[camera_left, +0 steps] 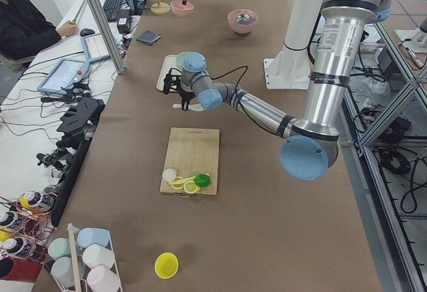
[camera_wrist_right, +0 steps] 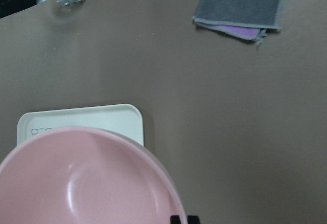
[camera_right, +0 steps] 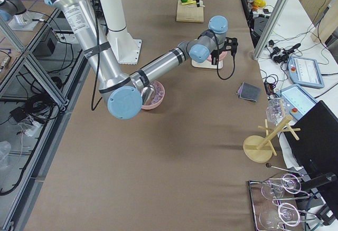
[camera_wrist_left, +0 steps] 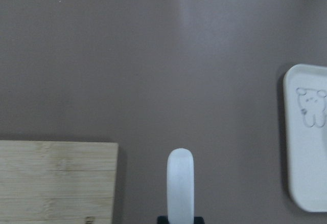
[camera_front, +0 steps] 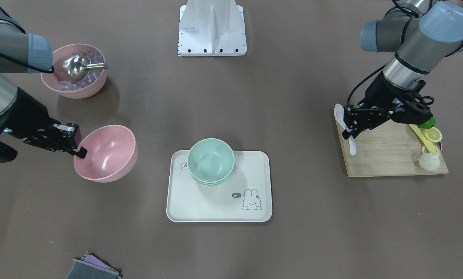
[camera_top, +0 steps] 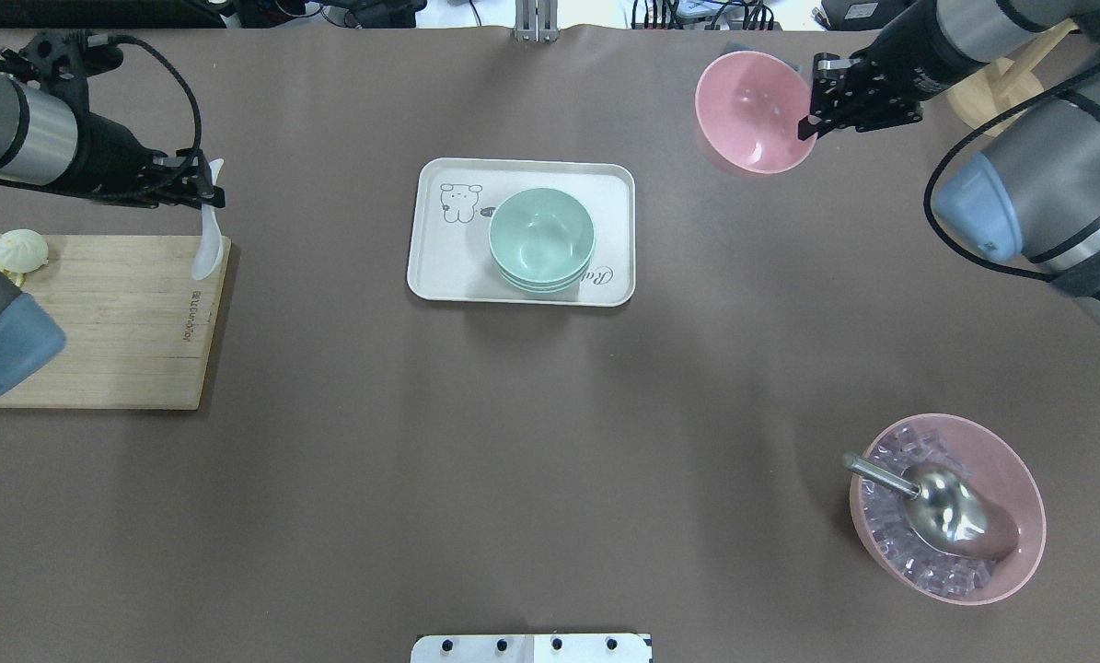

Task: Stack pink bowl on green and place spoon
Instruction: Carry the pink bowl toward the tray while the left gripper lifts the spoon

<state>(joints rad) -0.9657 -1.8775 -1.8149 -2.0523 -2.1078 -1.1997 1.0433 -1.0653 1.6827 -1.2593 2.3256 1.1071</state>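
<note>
Right jaws clamped on pink bowl (camera_top: 750, 115) rim; left jaws clamped on spoon (camera_top: 204, 247); green bowl (camera_top: 541, 235) on tray (camera_top: 439, 269).

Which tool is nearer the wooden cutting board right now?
Left. The left tool holds the white spoon at the tray-side edge of the cutting board. The right tool grips the pink bowl on the far side of the tray.
</note>
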